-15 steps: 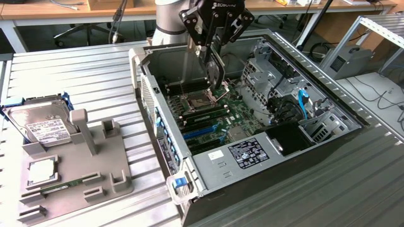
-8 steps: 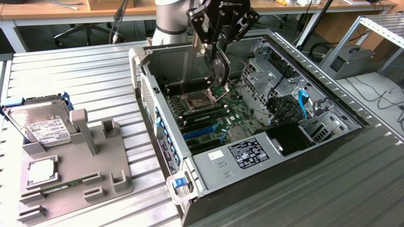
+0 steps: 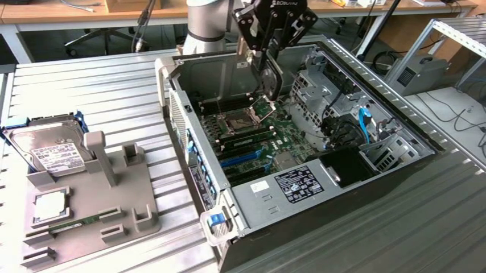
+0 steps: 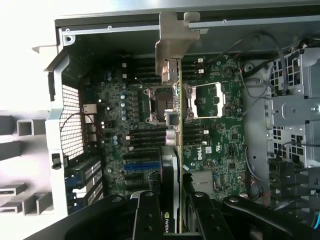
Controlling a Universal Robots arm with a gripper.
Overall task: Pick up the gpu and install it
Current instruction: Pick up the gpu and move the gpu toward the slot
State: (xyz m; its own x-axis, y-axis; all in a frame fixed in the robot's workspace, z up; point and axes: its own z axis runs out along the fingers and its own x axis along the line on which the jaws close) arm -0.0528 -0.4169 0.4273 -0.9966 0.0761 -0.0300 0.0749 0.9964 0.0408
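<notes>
Jaws: clenched on the gpu (image 4: 172, 150), gripper (image 3: 267, 42) hanging above the open case (image 3: 395, 170).
Gpu position: held edge-on, upright, over the motherboard (image 4: 220, 145); bracket (image 4: 173, 37) at the end farthest from the wrist, near the case wall.
Contact: none apparent between card edge and any slot; not yet seated, by judgement.
Step in hand: carrying the card down toward the blue slot (image 4: 141, 166).
Technique: keep card plane square to the board; line connector edge along the slot before lowering; guide bracket into the rear opening first.
Caution: avoid the CPU socket (image 3: 237, 121) and cables (image 3: 365, 128) beside the path; press evenly, no tilt.
Elsewhere: hard drive (image 3: 49, 151) and RAM stick (image 3: 76, 223) resting in the holder (image 3: 144, 205) on the surface (image 3: 91, 91).
</notes>
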